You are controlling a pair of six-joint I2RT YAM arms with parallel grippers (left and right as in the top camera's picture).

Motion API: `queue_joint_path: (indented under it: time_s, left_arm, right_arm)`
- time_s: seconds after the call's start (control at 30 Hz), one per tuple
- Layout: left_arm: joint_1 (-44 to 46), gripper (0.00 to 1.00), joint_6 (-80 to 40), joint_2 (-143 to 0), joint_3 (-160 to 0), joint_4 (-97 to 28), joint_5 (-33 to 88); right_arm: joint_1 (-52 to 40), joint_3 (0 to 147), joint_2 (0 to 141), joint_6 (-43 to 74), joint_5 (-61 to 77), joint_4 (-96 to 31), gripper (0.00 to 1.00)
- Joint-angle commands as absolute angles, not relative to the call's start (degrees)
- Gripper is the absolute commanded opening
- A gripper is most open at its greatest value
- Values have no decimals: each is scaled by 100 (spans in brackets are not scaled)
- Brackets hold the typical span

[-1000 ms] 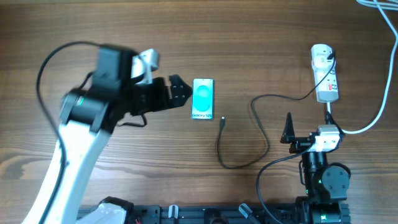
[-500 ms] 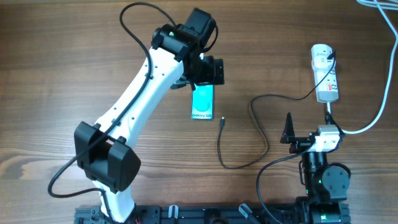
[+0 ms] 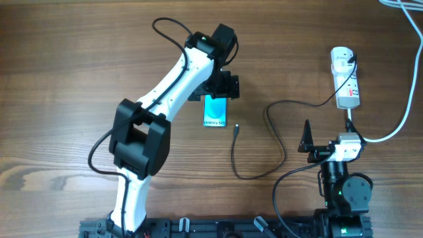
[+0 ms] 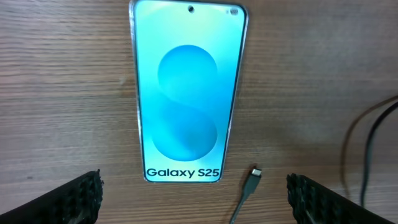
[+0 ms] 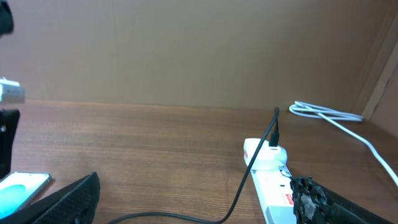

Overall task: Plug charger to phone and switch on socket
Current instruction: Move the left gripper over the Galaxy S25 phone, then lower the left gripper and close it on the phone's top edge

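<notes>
The phone lies flat with its cyan screen up and black "Galaxy S25" text at its near edge; the left wrist view shows it whole. The charger's black cable loops over the table, its plug tip lying just right of the phone's bottom edge, not plugged in. My left gripper hovers over the phone's far end, open and empty. The white socket lies at the far right. My right gripper rests near the front, open and empty.
A thick white cord runs from the socket round the right side and off the table's far right corner. A white adapter sits plugged in the socket's far end with the black cable coming out of it.
My left arm has swung from the left of the phone to above its far end, then settled slightly nearer. The phone, cable and right arm have not moved.
</notes>
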State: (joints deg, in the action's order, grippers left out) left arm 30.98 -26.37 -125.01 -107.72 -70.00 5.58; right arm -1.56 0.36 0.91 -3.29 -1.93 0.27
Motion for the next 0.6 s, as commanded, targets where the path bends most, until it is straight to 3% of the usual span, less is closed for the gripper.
queue_joint_path:
  time_s: [0.0,0.57]
  left_arm:
    - [3216,100,-2353,-12678,-10746,-6952,484]
    - [3203,100,-2338,-12763,-10746,-6617,-263]
  right_arm:
    - [-126,30,58,-283,-148,47,100]
    - [-126,30,58,-285,-148,47,100]
